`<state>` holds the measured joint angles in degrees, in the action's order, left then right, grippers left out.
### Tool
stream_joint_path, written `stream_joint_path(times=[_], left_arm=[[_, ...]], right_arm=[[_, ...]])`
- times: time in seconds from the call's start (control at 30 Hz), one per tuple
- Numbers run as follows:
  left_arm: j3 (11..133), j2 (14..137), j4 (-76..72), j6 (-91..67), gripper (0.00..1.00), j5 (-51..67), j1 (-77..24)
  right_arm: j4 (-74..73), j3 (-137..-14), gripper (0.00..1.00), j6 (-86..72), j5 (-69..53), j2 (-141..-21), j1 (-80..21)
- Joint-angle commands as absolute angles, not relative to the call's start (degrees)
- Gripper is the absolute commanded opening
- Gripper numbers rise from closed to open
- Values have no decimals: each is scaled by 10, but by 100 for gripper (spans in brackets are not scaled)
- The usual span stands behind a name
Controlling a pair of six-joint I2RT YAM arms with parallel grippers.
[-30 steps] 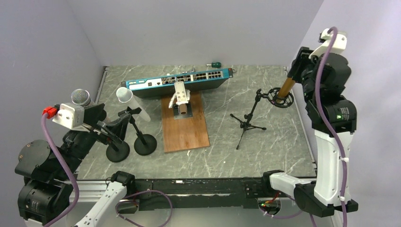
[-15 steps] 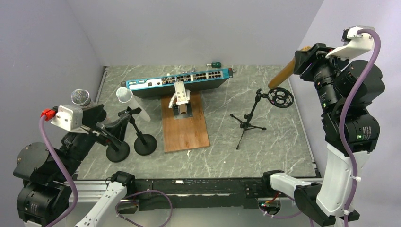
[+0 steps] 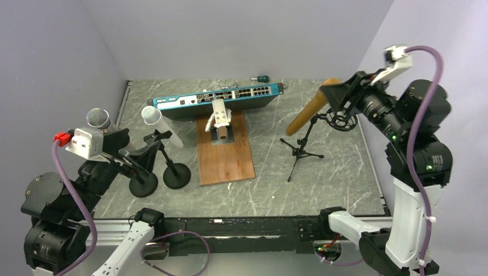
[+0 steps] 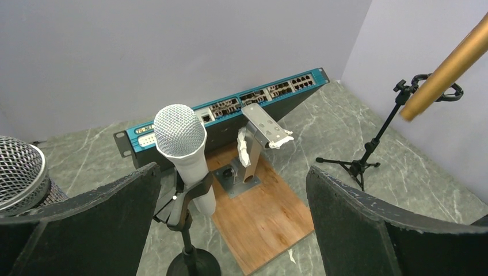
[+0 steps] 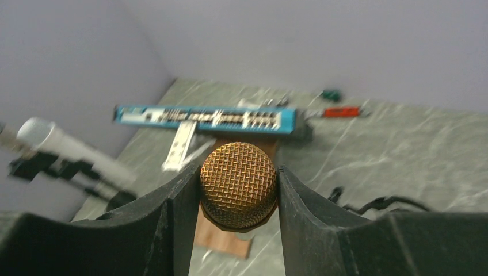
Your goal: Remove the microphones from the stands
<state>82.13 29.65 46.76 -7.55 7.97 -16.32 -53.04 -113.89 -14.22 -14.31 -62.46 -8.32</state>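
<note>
My right gripper is shut on the gold microphone, held in the air clear of the tripod stand, whose ring clip is empty. In the right wrist view the gold mesh head sits clamped between my fingers. The gold handle also shows in the left wrist view. My left gripper is open beside two desk stands; its fingers flank the white microphone in its clip. A grey-mesh microphone stands at far left.
A blue network switch lies at the back. A wooden board with a metal bracket sits mid-table. Two round black stand bases are at the left. A small green-handled tool lies by the back wall.
My right arm has swung the gold microphone up out of the ring clip and tilted it, handle now pointing down-left over the table. The left arm has stayed put.
</note>
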Motion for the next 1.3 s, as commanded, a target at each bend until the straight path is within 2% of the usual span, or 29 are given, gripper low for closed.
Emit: stream_joint_path(times=[0.0,0.1,0.43,0.63,0.73,1.27], left_arm=[[804,290,442,-95,99,99,-161],[794,292,430,-109,99,118,-161],[755,295,428,-138,99,154,-161],[727,284,431,-141,99,157,-162],[712,280,431,-145,99,165,-161],[639,242,441,-158,99,195,-161]], right_arm=[[-523,-1050,0,-203,-288,-607,-85],[-491,-959,0,-227,-291,-580,-120],[-456,-757,0,-287,-105,-564,-341],[-492,-716,0,-317,37,-620,-429],[-519,-729,0,-324,105,-676,-446],[-452,-709,0,-353,137,-799,-447]])
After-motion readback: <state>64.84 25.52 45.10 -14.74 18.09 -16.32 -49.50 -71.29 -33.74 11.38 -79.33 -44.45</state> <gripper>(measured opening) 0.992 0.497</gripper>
